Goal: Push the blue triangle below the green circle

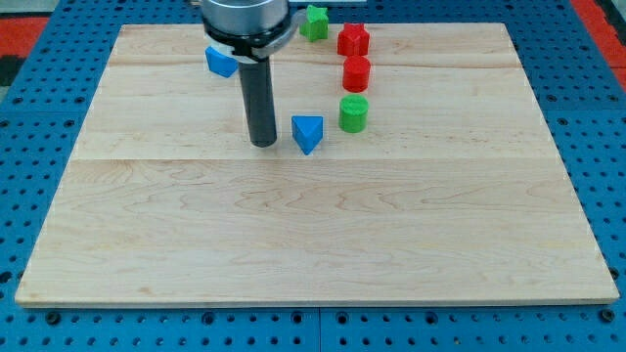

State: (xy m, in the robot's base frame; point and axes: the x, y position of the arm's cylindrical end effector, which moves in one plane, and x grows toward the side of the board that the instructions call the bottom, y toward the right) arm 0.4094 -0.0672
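Tip: my tip (262, 144) rests on the board just to the view's left of the blue triangle (307, 132), close beside it, though I cannot tell whether the two touch; being a bare rod, it has nothing to open or close and holds nothing.

Blue triangle: it sits near the middle of the board's upper half, a little lower than the green circle (353, 113) and to its left, near it but with a sliver of wood showing between them.

Green circle: it stands at the bottom of a short column, with a red cylinder (356, 73) just above it, a red star-like block (353, 40) above that, and a green star-like block (314, 22) near the top edge.

Main risk: a push straight toward the view's right from where I stand could graze the triangle against the green circle and shift the reference block (and then the red cylinder behind it).

Second risk: the triangle's slanted faces may let it rotate or slip off my tip, so it could veer upward instead of ending beneath the circle.

Safer line, as I judge it: come at the triangle from its upper left, so it travels down and to the right.

Other block: a blue block (220, 62), partly hidden by the arm, lies well away at upper left.

Board: the wooden board (313, 244) is bare below.
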